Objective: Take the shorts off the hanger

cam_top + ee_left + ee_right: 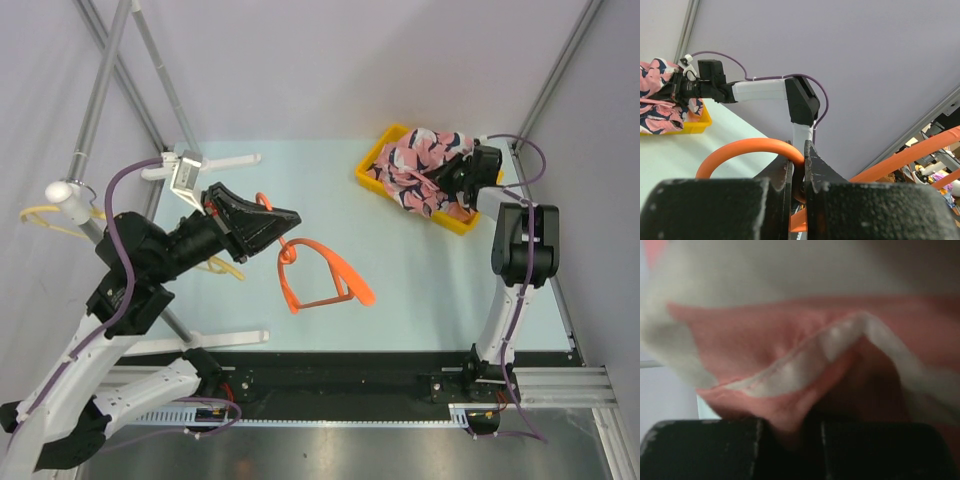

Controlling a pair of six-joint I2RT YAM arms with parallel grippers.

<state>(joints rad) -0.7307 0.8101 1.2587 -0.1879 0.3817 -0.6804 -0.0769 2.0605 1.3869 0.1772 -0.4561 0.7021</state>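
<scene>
The pink shark-print shorts [420,165] lie bunched in the yellow bin [372,170] at the back right. My right gripper [452,178] is in the bin, shut on a fold of them. Pink and white fabric [790,340] fills the right wrist view and is pinched between the fingers [790,427]. The orange hanger [322,282] is bare, mid-table. My left gripper [285,240] is shut on its hook [752,148] and holds it up; the closed tips [799,155] show in the left wrist view. The left wrist view shows the pink shorts [657,100]. The navy shorts are not visible.
A white rack stand [215,160] with metal poles stands at the left. A yellow hanger [45,215] hangs near the rack's white knob. Another white foot [215,342] lies near the front edge. The right arm [765,91] reaches across to the bin.
</scene>
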